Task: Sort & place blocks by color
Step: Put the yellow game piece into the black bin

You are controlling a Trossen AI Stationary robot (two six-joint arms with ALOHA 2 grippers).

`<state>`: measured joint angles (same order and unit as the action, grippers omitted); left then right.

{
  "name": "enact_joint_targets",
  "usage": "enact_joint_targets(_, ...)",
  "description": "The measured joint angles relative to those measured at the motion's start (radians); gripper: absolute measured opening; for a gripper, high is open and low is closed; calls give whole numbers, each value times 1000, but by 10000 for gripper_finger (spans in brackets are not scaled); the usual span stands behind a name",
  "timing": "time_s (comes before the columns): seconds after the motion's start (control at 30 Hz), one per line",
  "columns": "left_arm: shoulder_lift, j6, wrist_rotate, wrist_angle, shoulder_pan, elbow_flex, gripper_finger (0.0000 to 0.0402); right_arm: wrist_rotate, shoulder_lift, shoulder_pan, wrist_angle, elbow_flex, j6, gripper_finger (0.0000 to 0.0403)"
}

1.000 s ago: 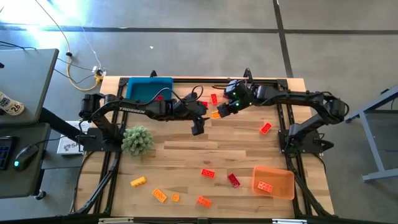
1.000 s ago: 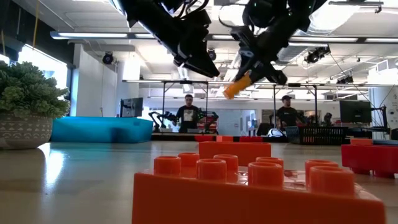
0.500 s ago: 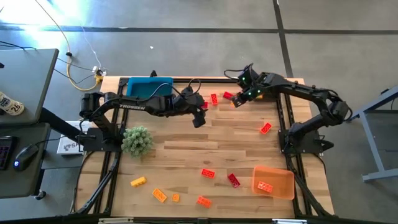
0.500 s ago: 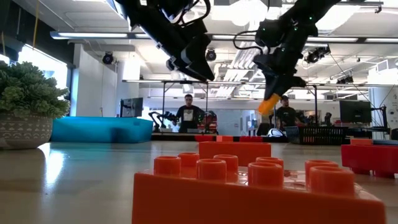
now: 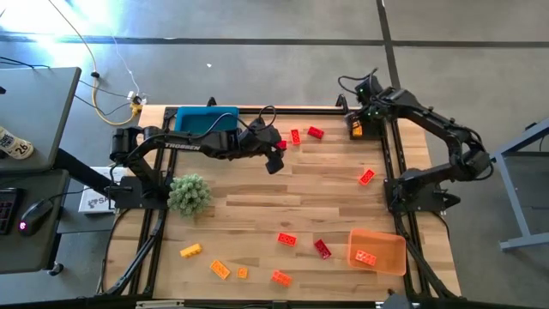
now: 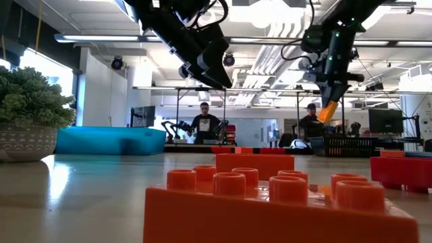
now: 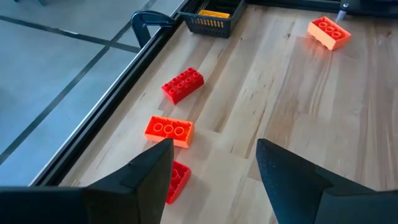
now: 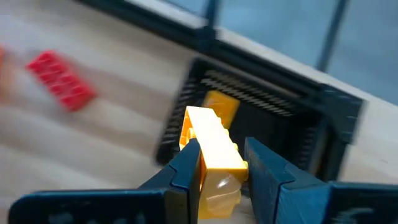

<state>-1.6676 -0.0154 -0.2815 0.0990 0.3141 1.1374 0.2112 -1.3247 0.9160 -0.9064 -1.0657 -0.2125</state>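
The right gripper (image 8: pixel 219 168) hangs above the small black slatted basket (image 5: pixel 357 129) at the far right corner of the pale wooden slatted table (image 5: pixel 257 206), its two fingers pinched on a yellow studded plastic brick (image 8: pixel 211 152). One yellow brick (image 8: pixel 219 107) already lies in that basket. The step in hand appears to be delivery of a yellow piece; the next move probably calls for lowering over the basket opening and parting the fingers.

The left gripper (image 7: pixel 211 165) hovers at the far middle of the table with its fingers spread and empty, beside three red bricks (image 7: pixel 183 84), the nearest partly hidden.

Count in the high view:
- Loose on the table: about six red bricks, roughly four orange or yellow ones (image 5: pixel 190 251) near the front edge; shades there are hard to separate.
- One brick inside the translucent orange tray (image 5: pixel 396 262).
- One blue tray (image 5: pixel 206 119); contents not discernible.
- One green spiky plant ball (image 5: pixel 189 194).
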Motion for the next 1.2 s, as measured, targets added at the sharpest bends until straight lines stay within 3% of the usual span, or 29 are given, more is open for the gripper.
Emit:
enact_joint_targets(0.17,0,2,-4,0,0,0,218,101,0,44,-2,0,0,78)
enact_joint_targets(0.77,0,27,-44,0,1,0,217,167,-133,33,-17,1,-146,78)
enact_joint_targets(1.2,0,53,-44,1,1,0,217,207,-245,33,13,1,-149,88)
